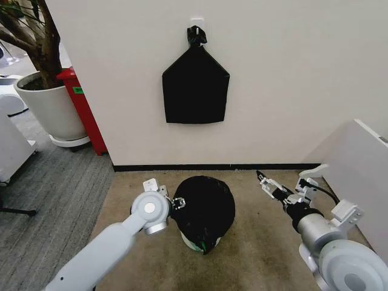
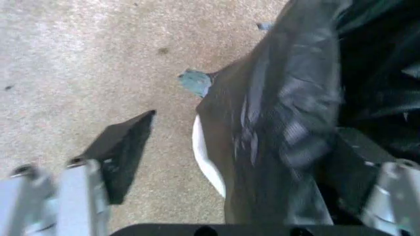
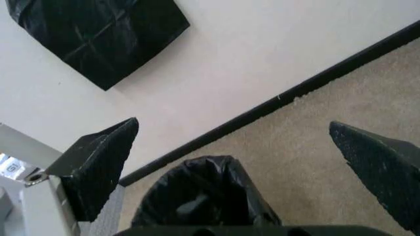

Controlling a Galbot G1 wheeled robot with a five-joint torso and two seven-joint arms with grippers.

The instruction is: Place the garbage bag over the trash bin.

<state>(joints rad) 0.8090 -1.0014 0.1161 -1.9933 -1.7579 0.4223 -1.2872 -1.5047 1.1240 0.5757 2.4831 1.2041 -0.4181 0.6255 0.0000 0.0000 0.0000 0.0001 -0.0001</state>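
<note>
- Left gripper (image 1: pixel 176 203), arm angled up from 7 o'clock, sits at the bin's 9 o'clock side, fingers spread astride the garbage bag (image 1: pixel 204 209) wall.
- Garbage bag drapes the trash bin (image 1: pixel 195 244) at floor centre.
- Right gripper (image 1: pixel 265 182) hovers at 3 o'clock, spread, empty.

Bare beige carpet (image 1: pixel 260 242) lies open on the right of the round cream-white plastic trash bin (image 1: pixel 193 242), which is wrapped in the glossy black garbage bag (image 1: pixel 206 209). The white wall (image 1: pixel 291 91) stands close behind the bin. A white panel (image 1: pixel 357 176) bounds the far right.
</note>
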